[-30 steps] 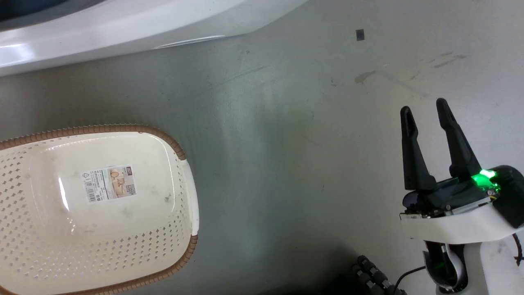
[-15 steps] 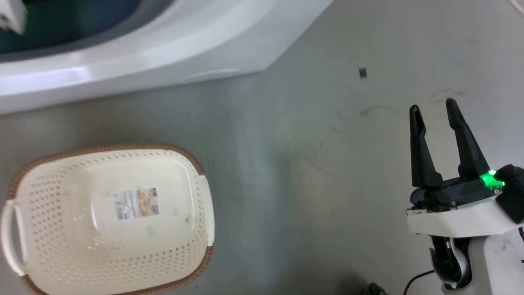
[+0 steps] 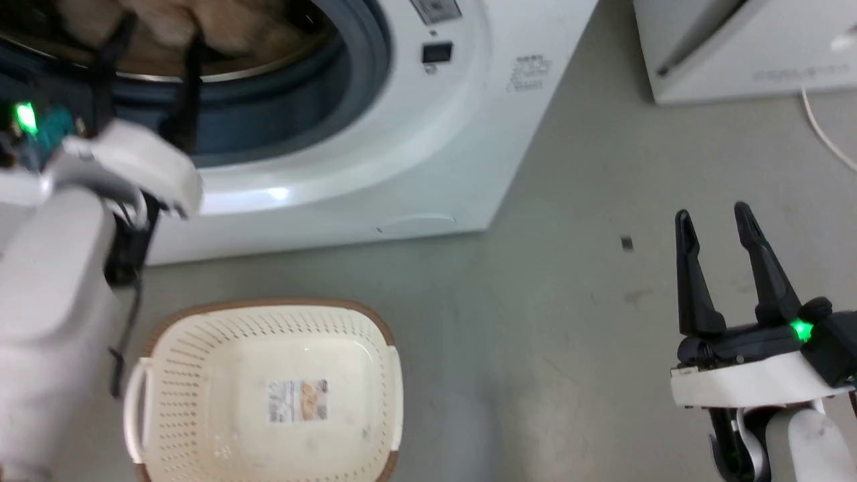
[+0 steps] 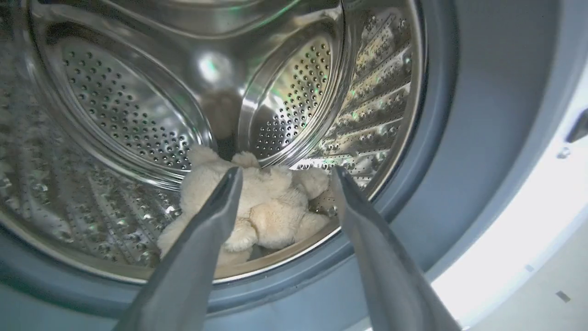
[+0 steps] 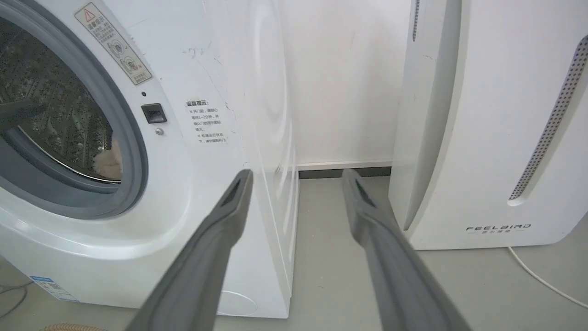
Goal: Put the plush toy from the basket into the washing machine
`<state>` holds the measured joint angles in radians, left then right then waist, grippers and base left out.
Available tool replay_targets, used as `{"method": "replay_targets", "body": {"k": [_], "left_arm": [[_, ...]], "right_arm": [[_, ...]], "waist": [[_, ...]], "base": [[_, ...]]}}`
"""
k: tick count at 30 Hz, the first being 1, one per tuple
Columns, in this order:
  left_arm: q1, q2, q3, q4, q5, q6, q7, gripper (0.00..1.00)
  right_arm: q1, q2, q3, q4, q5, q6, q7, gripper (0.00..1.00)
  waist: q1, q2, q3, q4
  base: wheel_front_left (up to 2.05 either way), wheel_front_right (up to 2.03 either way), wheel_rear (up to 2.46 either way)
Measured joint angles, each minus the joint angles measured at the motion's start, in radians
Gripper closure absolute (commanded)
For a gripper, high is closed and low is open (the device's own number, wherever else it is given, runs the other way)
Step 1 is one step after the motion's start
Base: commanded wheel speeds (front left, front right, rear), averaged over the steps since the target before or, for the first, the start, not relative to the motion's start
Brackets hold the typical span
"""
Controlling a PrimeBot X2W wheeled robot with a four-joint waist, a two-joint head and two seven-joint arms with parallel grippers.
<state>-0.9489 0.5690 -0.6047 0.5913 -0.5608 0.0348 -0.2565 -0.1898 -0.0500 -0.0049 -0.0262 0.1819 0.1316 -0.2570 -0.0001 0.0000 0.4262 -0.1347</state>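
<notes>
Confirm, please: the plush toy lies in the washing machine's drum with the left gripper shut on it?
No: the left wrist view shows the left gripper open; the plush toy does lie in the washing machine's drum.

Motion blur smeared the head view, worst on the left pincer (image 3: 161, 27) and its pale forearm (image 3: 47, 301). Soft glare sat on the white front of the washing machine (image 3: 278, 194). In the left wrist view the steel drum (image 4: 115, 105) glinted, the near fingers (image 4: 202, 243) were defocused, and the lower right was overexposed.
</notes>
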Motion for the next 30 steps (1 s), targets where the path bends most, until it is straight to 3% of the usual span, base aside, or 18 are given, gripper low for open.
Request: {"method": "replay_targets", "body": {"k": [8, 13, 22, 30], "left_arm": [[0.351, -0.031, 0.206, -0.335, 0.098, 0.107, 0.000, 0.00], [0.556, -0.083, 0.284, -0.462, 0.145, 0.140, 0.000, 0.00], [0.817, -0.181, 0.352, -0.556, 0.199, 0.157, 0.000, 0.00], [0.913, -0.253, 0.364, -0.556, 0.267, 0.150, 0.000, 0.00]], "right_arm": [[0.052, 0.000, -0.009, 0.004, -0.023, 0.000, 0.000, 0.00], [0.086, 0.000, -0.022, 0.006, -0.007, 0.000, 0.000, 0.00], [0.137, 0.000, -0.011, 0.009, -0.001, 0.000, 0.000, 0.00], [0.167, 0.000, 0.005, 0.016, -0.008, 0.000, 0.000, 0.00]], "waist": [[-0.0001, 0.0000, -0.140, 0.067], [-0.0001, 0.0000, -0.209, 0.099], [-0.0002, 0.0000, -0.294, 0.129], [-0.0001, 0.0000, -0.323, 0.137]], "base": [[0.00, 0.00, 0.00], [0.00, 0.00, 0.00], [0.00, 0.00, 0.00], [0.00, 0.00, 0.00]]}}
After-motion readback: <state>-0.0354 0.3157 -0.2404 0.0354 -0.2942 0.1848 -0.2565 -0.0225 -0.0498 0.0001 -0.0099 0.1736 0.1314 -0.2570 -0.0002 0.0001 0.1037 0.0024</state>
